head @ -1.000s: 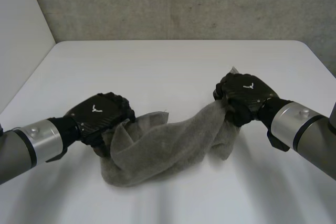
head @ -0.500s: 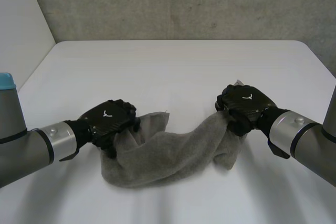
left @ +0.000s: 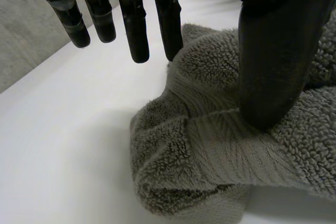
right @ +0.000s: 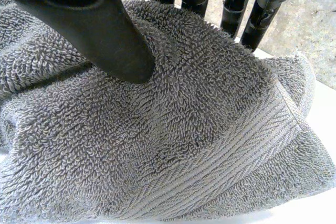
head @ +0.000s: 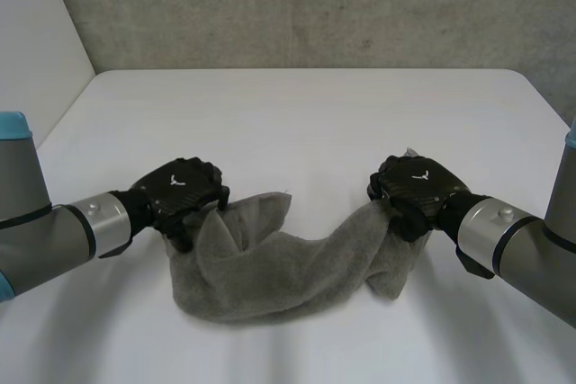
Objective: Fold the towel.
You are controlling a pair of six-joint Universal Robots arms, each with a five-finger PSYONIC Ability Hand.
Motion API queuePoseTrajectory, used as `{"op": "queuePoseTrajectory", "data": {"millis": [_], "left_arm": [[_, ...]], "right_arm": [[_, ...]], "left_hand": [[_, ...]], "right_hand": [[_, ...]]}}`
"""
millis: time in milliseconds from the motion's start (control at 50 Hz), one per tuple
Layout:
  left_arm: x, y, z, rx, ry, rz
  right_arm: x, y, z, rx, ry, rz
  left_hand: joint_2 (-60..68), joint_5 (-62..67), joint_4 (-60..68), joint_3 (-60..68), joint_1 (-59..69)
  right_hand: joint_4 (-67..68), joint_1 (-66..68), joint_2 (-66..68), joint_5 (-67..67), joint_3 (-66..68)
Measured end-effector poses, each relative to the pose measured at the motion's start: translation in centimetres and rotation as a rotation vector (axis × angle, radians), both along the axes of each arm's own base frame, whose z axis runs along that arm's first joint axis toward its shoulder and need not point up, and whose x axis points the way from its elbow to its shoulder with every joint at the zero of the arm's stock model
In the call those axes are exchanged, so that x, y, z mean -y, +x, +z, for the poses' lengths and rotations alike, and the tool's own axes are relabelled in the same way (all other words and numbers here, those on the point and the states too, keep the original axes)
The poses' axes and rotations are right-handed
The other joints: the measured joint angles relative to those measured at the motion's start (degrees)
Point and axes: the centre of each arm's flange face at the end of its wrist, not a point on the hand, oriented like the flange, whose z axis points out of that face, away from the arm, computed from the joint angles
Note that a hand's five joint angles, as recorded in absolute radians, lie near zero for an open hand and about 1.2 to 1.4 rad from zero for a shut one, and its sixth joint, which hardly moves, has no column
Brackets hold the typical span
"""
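Towel: a grey terry towel (head: 270,267) is lying bunched and unfolded on the near part of the white table (head: 297,123). It is sagging in a rope-like curve between the two hands, with its lowest loop resting on the tabletop. One loose corner is sticking out just beside the left hand, and a second flap is hanging down under the right hand.

Left hand: the left hand (head: 180,191) is sitting palm-down over the towel's left end. In the left wrist view the thumb (left: 268,66) is pressing down on the towel's flat woven band (left: 231,150). A raised fold of terry is standing between the thumb and the fingers (left: 168,24). The fingers are hanging straight, and the nearest one is touching that fold, but the hand is wide open and the cloth is not being pinched there. The other fingers are hanging clear above bare table.

Right hand: the right hand (head: 416,182) is sitting over the towel's right end, well apart from the left hand. In the right wrist view the thumb (right: 105,35) is digging into the pile on the near face of a thick fold (right: 184,129). The fingers (right: 233,9) are reaching down behind the same fold, so the hand is clamping the cloth between thumb and fingers.

Surroundings: a grey concrete wall (head: 315,6) is standing behind the table's far edge.
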Motion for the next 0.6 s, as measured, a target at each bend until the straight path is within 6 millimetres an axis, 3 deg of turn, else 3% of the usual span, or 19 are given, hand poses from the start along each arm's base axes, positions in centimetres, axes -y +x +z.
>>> {"op": "queuePoseTrajectory", "data": {"millis": [180,220,300,340,600], "left_arm": [[0.0,-0.4,-0.7,0.029,-0.004,-0.03],[0.0,-0.4,-0.7,0.033,-0.004,-0.034],[-0.2,-0.5,-0.6,0.04,-0.003,-0.043],[-0.3,-0.6,-0.5,0.041,-0.004,-0.046],[-1.4,-0.3,0.1,0.033,0.008,-0.054]], "right_arm": [[0.0,0.0,-0.2,-0.003,0.006,-0.001],[0.0,0.0,-0.3,-0.005,0.008,0.0],[0.0,0.0,-0.4,-0.01,0.007,0.003],[0.0,0.0,-0.4,-0.011,0.007,0.005],[-1.1,0.2,-0.1,-0.067,0.023,0.059]], "left_hand": [[3.91,5.03,0.0,0.0,3.93],[9.82,10.51,0.0,0.0,9.47],[37.33,37.34,0.0,0.0,36.7],[44.97,45.7,0.0,0.0,43.13],[45.62,46.57,0.0,0.0,43.19]], "right_hand": [[0.0,0.0,0.0,0.04,0.0],[0.0,0.0,0.0,0.04,0.0],[0.0,0.0,0.0,0.04,0.0],[0.0,0.0,0.01,0.04,0.0],[0.0,0.0,0.01,0.04,0.0]]}}
